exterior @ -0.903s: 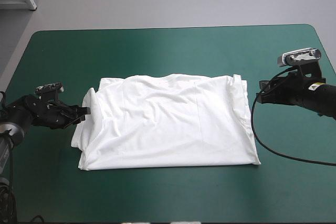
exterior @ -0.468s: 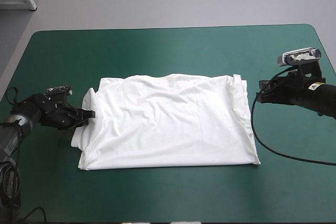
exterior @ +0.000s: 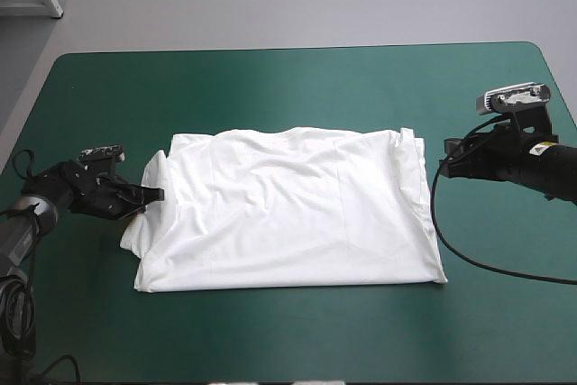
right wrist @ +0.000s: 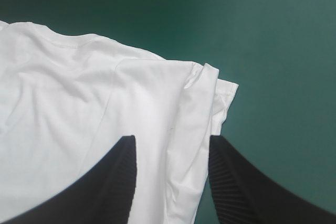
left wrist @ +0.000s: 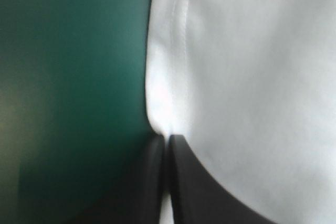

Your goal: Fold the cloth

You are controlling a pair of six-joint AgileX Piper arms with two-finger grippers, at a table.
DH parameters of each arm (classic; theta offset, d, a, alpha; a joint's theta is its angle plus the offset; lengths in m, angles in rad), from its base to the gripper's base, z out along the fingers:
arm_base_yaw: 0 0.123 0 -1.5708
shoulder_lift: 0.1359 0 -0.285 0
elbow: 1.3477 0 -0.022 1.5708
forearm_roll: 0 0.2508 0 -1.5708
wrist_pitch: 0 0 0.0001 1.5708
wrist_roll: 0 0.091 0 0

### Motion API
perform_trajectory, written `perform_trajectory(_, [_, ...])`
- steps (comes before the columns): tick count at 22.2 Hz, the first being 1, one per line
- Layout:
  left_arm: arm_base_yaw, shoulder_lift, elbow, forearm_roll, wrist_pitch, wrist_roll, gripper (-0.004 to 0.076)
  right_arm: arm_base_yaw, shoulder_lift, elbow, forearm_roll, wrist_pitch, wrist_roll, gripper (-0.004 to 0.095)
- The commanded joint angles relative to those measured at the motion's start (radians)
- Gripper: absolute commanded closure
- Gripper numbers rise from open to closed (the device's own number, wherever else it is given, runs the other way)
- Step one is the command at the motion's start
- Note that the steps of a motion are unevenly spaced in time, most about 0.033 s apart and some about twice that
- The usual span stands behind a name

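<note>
The white T-shirt point(exterior: 288, 209) lies folded flat in a wide rectangle at the middle of the teal-green table. My left gripper point(exterior: 153, 194) is at its left edge, low on the table. In the left wrist view the black fingers point(left wrist: 181, 182) meet in a point, shut on the T-shirt's hemmed edge point(left wrist: 168, 93). My right gripper point(exterior: 448, 158) hovers just off the right edge, open. In the right wrist view its fingers point(right wrist: 113, 182) stand apart above the T-shirt's folded corner point(right wrist: 210, 90), with nothing held between them.
Bare teal-green cover point(exterior: 288, 87) runs all around the T-shirt, with wide room toward the far edge and the front edge point(exterior: 297, 340).
My left gripper slid right to the T-shirt's left edge and shut on it. The right arm has stayed still.
</note>
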Motion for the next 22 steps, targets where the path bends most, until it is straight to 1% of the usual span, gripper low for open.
perform_trajectory(1, [-0.008,-0.089,-0.02,-0.016,-0.003,0.0,0.0703,-0.006,-0.017,-0.035,0.033,-0.041,-0.007,0.0495])
perform_trajectory(5, [-0.01,-0.205,-0.02,-0.043,0.06,0.0,0.0703,-0.006,-0.017,-0.035,0.033,-0.041,-0.007,0.0495])
perform_trajectory(7, [-0.024,-0.26,-0.02,-0.095,0.108,0.041,0.0703,-0.006,-0.017,-0.035,0.033,-0.041,-0.007,0.0495])
perform_trajectory(8, [-0.046,-0.276,-0.02,-0.124,0.143,0.054,0.0703,-0.006,-0.017,-0.035,0.033,-0.041,-0.007,0.0495])
perform_trajectory(10, [-0.108,-0.278,-0.02,-0.155,0.172,0.064,0.0705,-0.006,-0.017,-0.035,0.031,-0.041,-0.007,0.0495])
perform_trajectory(11, [-0.147,-0.278,-0.02,-0.162,0.161,0.064,0.0705,-0.006,-0.017,-0.035,0.031,-0.041,-0.007,0.0495])
perform_trajectory(13, [-0.26,-0.272,-0.02,-0.164,0.103,0.054,0.0705,-0.006,-0.017,-0.035,0.031,-0.039,-0.007,0.0495])
perform_trajectory(15, [-0.344,-0.245,-0.02,-0.164,0.101,0.054,0.0705,-0.006,-0.017,-0.035,0.031,-0.039,-0.007,0.0495])
perform_trajectory(18, [-0.397,-0.203,-0.02,-0.155,0.093,0.056,0.0704,-0.006,-0.017,-0.035,0.031,-0.034,-0.007,0.0494])
perform_trajectory(19, [-0.407,-0.188,-0.02,-0.153,0.088,0.065,0.0696,-0.006,-0.017,-0.035,0.031,-0.028,-0.007,0.0494])
perform_trajectory(20, [-0.409,-0.176,-0.02,-0.166,0.091,0.082,0.0662,-0.006,-0.017,-0.035,0.031,-0.017,-0.007,0.0494])
perform_trajectory(21, [-0.409,-0.172,-0.02,-0.182,0.098,0.103,0.0617,-0.006,-0.017,-0.035,0.031,-0.012,-0.011,0.0494])
perform_trajectory(22, [-0.409,-0.172,-0.02,-0.204,0.108,0.121,0.0554,-0.006,-0.017,-0.035,0.029,-0.01,-0.012,0.0494])
